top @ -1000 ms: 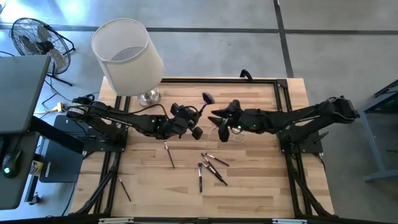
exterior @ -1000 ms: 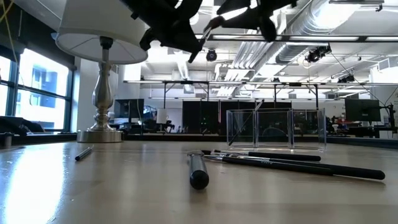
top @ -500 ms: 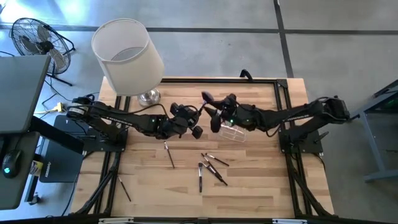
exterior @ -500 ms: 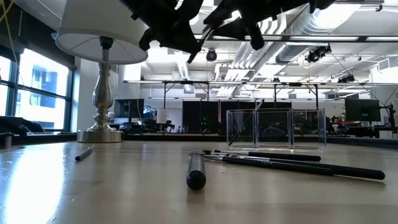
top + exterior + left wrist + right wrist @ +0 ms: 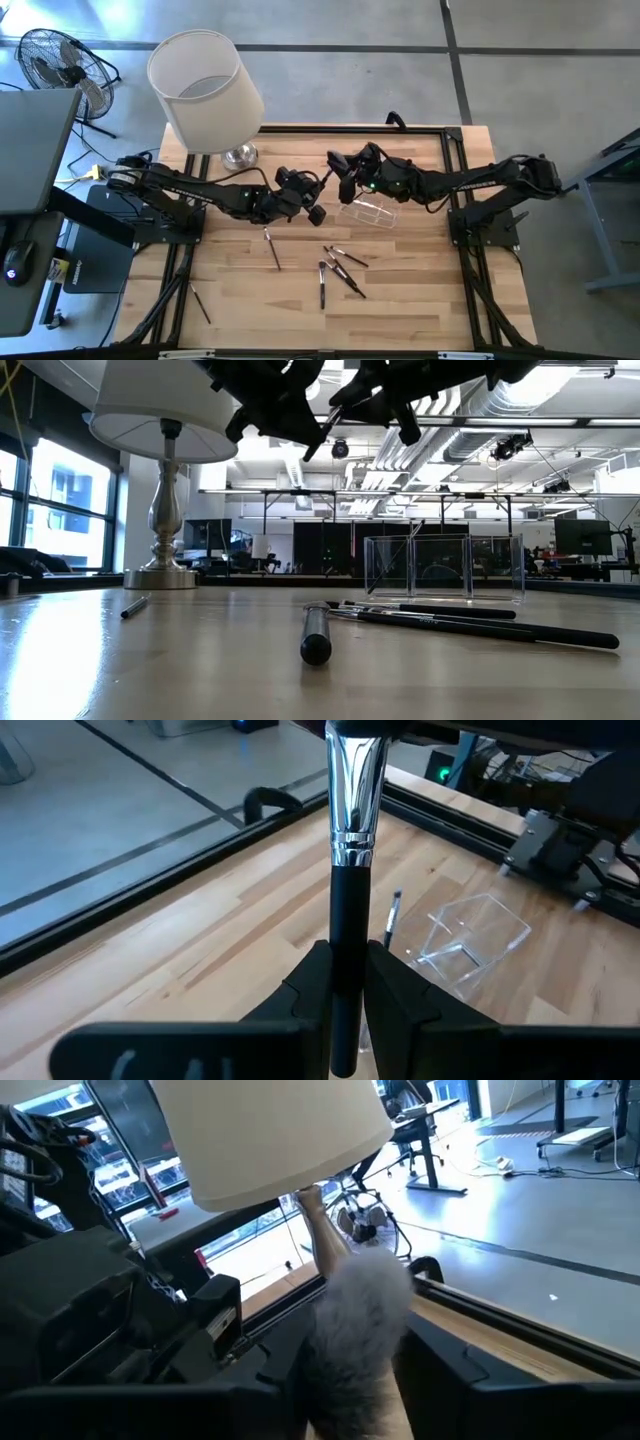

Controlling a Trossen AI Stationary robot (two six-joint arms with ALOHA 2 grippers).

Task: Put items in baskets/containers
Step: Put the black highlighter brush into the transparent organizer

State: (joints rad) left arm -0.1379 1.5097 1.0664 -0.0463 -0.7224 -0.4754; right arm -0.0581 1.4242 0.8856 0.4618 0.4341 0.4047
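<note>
Handover mid-air above the table (image 5: 420,270): left hand (image 5: 318,186) is clamped on the brush (image 5: 350,890), right hand (image 5: 340,170) closing round its fluffy head; release only once gripped, box (image 5: 366,211) just beside.

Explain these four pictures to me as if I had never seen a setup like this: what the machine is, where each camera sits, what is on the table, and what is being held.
Two dark robot arms work over a wooden table. One picture looks straight down, one looks level across the tabletop, and the other two come from cameras on the arms' wrists.

On the table stand a lamp and a small clear box; loose makeup brushes lie nearer the front.

The left gripper has its jaws shut on a dark-handled brush, held above the table. The right gripper has come over to that brush's fluffy head, which sits between its jaws; whether they have closed on it cannot be told. It looks like a handover between the arms.
</note>
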